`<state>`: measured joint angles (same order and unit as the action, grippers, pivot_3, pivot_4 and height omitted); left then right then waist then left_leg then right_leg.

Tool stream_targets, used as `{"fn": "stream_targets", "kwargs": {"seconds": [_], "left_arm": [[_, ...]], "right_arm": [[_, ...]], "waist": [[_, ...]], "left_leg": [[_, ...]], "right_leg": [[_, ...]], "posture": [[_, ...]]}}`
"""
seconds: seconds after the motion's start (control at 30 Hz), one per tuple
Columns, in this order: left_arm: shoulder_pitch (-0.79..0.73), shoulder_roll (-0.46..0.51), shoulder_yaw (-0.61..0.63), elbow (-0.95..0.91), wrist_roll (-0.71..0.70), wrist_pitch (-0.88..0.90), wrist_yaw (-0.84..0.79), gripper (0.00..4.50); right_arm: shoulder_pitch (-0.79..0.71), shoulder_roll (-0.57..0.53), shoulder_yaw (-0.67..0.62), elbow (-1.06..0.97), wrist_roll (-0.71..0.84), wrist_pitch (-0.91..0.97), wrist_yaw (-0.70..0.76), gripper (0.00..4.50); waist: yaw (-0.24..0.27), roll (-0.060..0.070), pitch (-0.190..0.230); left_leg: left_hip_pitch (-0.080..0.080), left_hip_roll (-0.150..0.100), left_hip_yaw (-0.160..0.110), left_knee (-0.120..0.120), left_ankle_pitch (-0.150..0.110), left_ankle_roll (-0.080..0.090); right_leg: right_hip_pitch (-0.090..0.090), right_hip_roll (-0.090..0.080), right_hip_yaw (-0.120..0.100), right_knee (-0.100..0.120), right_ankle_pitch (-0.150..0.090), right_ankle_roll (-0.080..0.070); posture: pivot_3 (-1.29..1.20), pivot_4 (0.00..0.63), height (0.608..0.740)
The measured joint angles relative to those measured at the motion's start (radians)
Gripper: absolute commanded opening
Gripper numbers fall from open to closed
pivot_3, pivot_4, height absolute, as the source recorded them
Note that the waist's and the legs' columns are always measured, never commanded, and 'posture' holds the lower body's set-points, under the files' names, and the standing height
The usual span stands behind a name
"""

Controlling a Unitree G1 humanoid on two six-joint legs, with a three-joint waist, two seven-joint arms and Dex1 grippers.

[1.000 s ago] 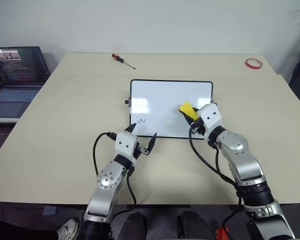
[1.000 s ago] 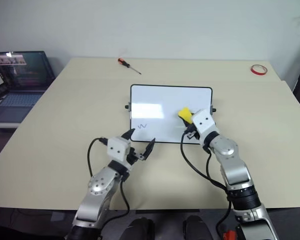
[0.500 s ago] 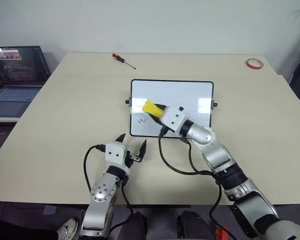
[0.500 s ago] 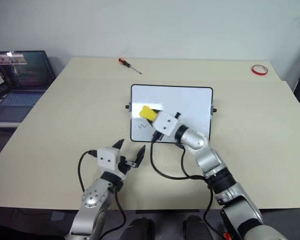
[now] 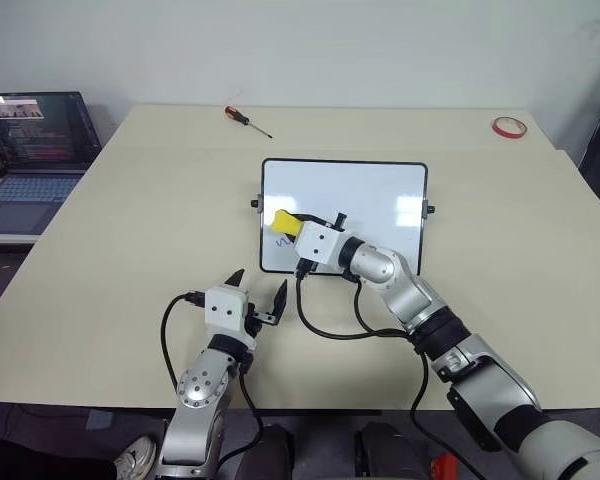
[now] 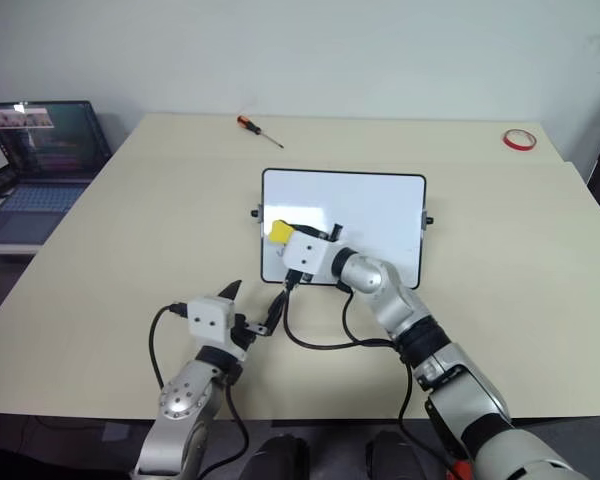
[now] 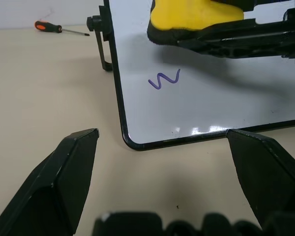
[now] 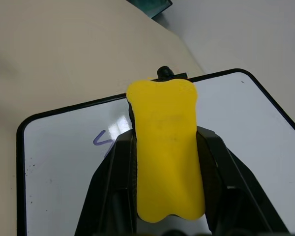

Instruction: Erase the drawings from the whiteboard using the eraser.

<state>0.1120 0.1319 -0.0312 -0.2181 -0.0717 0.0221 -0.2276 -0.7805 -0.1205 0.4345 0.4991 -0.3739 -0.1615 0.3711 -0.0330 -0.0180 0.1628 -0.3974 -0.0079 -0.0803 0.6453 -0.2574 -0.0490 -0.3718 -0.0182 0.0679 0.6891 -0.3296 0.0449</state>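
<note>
My two arms: silver-grey rounded metal segments with black joint rings, a white boxy block at each wrist, black cables looping from each. I count two black tapered fingers on the left gripper (image 5: 256, 292) and two on the right gripper (image 8: 165, 162).

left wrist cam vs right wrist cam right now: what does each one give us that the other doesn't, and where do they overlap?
Left wrist alone: the whole blue squiggle uncovered, the eraser's dark base raised off the whiteboard beside the mark, the screwdriver on the table, and the open left gripper short of the board's corner.

Right wrist alone: the right gripper shut on the eraser's yellow top, and a laptop corner.

Shared: the board, the eraser, the squiggle (partly hidden by a finger in the right wrist view), and the frame knob.
</note>
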Motion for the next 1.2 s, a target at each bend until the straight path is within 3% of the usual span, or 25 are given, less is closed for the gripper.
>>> {"fn": "stream_targets", "kwargs": {"seconds": [0.47,0.9,1.2], "left_arm": [[-0.009,0.001,-0.002,-0.005,0.003,0.010,0.001,4.50],[-0.008,-0.001,-0.024,-0.029,0.004,0.037,-0.001,4.50],[-0.022,0.001,-0.031,-0.029,0.003,0.037,-0.005,4.50]], "right_arm": [[-0.024,0.035,0.039,0.067,-0.046,0.059,0.038,1.27],[-0.058,0.050,0.000,0.107,-0.034,0.143,-0.018,1.27],[-0.013,0.038,0.000,0.046,-0.037,0.155,-0.013,1.27]], "waist": [[0.000,0.000,0.000],[0.003,0.000,0.000],[0.001,0.000,0.000]], "left_leg": [[0.000,0.000,0.000,0.000,0.000,0.000],[0.003,-0.001,-0.001,0.001,0.001,-0.001],[0.004,-0.001,-0.001,0.001,0.001,-0.001]], "right_leg": [[0.000,0.000,0.000,0.001,0.000,0.000],[0.001,0.000,-0.001,0.007,0.000,0.000],[0.002,0.000,-0.001,0.007,0.000,0.000]], "posture": [[0.00,0.150,0.740],[0.00,0.150,0.740],[0.00,0.150,0.740]]}}
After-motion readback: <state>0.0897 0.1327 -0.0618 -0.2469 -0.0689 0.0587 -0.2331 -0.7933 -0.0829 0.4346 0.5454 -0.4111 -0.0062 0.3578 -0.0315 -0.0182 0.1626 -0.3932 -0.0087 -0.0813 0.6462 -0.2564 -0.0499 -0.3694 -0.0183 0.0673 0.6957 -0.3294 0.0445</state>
